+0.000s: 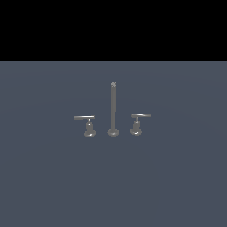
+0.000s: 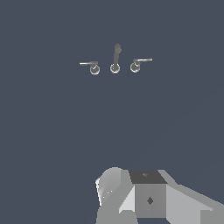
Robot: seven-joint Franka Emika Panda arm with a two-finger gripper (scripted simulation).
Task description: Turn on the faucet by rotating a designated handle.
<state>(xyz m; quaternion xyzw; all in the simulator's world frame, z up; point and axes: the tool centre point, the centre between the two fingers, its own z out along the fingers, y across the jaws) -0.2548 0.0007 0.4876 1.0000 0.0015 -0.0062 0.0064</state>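
A: Exterior view. State what is visible.

B: 1 faucet (image 1: 113, 111) stands on a flat grey-blue floor (image 1: 48, 177). It has 3 parts in 1 row. The spout rod (image 1: 113, 106) is tall, thin and upright on a round foot. 2 low lever handles flank it. The designated handle (image 1: 138, 124) is on the exterior view's right: bell-shaped base, thin bar on top, slightly upturned and tapering toward its free end, which points away from the rod. The twin handle (image 1: 88, 125) is on the exterior view's left; its bar is straight and level and also points away from the rod.

A: Arm or hand in this view?

B: Neither shows in the frame.

A: Wrist view.

B: The same 3 parts appear, seen from above at a slant: the spout rod (image 2: 115, 57), the designated handle (image 2: 139, 64) with its upturned bar, and the twin handle (image 2: 92, 66). Part of the gripper body (image 2: 148, 199) fills the near edge of the picture: pale grey, faceted housing with 1 dark panel on it.

A: Hand state?

B: Cannot be determined. The fingers are outside both pictures, so whether the hand is spread or closed is not shown. Nothing is seen held.

A: Position of the designated handle relative to the hand?

B: Well apart from it, ahead of the hand, with bare floor (image 2: 52, 131) between. No contact with any part of the faucet. The spout rod lies between the designated handle and the twin handle.
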